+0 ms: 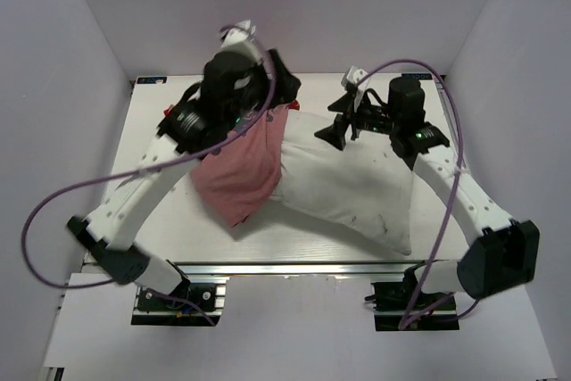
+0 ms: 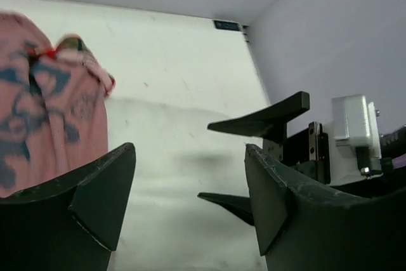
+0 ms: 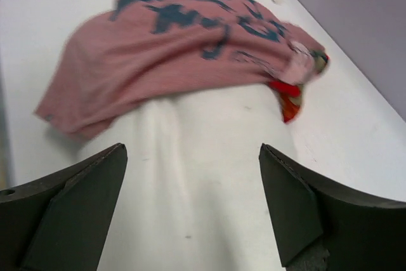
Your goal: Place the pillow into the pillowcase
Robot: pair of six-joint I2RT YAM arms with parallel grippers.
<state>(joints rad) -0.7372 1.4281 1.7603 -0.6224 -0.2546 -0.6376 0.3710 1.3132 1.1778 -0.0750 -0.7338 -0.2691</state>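
Observation:
The white pillow point(image 1: 348, 189) lies across the table from the middle to the near right. The pillowcase point(image 1: 241, 171), pink side out, is draped over the pillow's left end. My left gripper point(image 1: 287, 86) is open and empty, at the far end of the pillowcase. In its wrist view point(image 2: 190, 157) the pillow point(image 2: 177, 131) shows between its fingers and the pillowcase point(image 2: 44, 112) is at the left. My right gripper point(image 1: 339, 118) is open and empty above the pillow's far edge. Its wrist view point(image 3: 193, 153) shows the pillow point(image 3: 190, 182) below and the pillowcase point(image 3: 158, 49) beyond.
The white table point(image 1: 161, 220) is walled in by pale panels at the back and both sides. Purple cables loop from both arms. A finger of my right gripper point(image 2: 266, 118) shows close to my left one.

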